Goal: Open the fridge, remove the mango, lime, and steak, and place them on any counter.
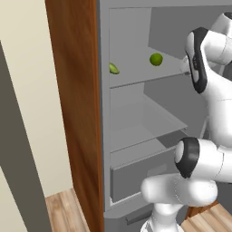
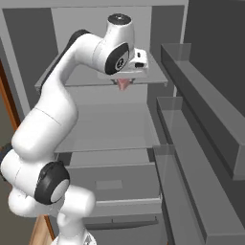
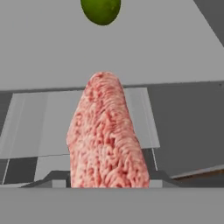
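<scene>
Fridge (image 1: 105, 136) open, matte grey inside; on the upper shelf (image 1: 136, 74) the pointed yellow-green mango (image 1: 113, 69) lies at the left wall and the smooth round lime (image 1: 156, 59) sits further right, both untouched. Right of them, at the shelf's front edge, the gripper (image 2: 125, 82) is clamped on the steak (image 3: 107, 140). It's a pinkish-red slab, grainy, pale-streaked, hanging off the shelf, likely so it can be drawn out.

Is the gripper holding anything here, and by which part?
The gripper holds the steak by one end; its other end points toward the lime.
</scene>
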### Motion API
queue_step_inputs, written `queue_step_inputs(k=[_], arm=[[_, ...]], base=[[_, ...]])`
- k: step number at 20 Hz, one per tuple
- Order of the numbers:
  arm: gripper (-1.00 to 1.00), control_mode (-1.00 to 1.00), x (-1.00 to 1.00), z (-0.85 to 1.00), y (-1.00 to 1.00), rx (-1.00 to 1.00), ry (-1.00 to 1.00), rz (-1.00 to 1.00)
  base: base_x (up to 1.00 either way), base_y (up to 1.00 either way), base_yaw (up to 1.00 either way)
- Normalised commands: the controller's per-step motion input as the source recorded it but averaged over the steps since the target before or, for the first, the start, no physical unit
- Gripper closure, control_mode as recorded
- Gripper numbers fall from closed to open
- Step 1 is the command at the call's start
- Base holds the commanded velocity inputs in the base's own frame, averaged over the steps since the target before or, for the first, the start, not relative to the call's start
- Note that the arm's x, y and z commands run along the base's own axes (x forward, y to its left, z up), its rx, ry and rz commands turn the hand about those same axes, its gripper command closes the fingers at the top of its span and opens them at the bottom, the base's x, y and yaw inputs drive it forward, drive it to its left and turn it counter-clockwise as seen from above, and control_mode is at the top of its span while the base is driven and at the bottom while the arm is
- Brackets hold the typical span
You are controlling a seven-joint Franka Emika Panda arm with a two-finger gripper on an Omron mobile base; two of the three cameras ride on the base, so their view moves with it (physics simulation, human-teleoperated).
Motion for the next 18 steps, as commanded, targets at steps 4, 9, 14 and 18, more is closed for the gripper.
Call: queue_step_inputs(k=[4, 9, 14, 18], arm=[[1.00, -1.00, -1.00, 0.04, 0.38, -0.04, -0.08, 0.00], [1.00, -1.00, -0.96, 0.10, 0.53, -0.03, -0.03, 0.00], [1.00, -1.00, -0.62, 0.23, 0.67, -0.01, 0.01, 0.00], [1.00, -1.00, -0.54, 0.28, 0.50, 0.00, 0.01, 0.00]], base=[[0.00, 0.00, 0.00], [0.00, 0.00, 0.00], [0.00, 0.00, 0.00], [0.00, 0.00, 0.00]])
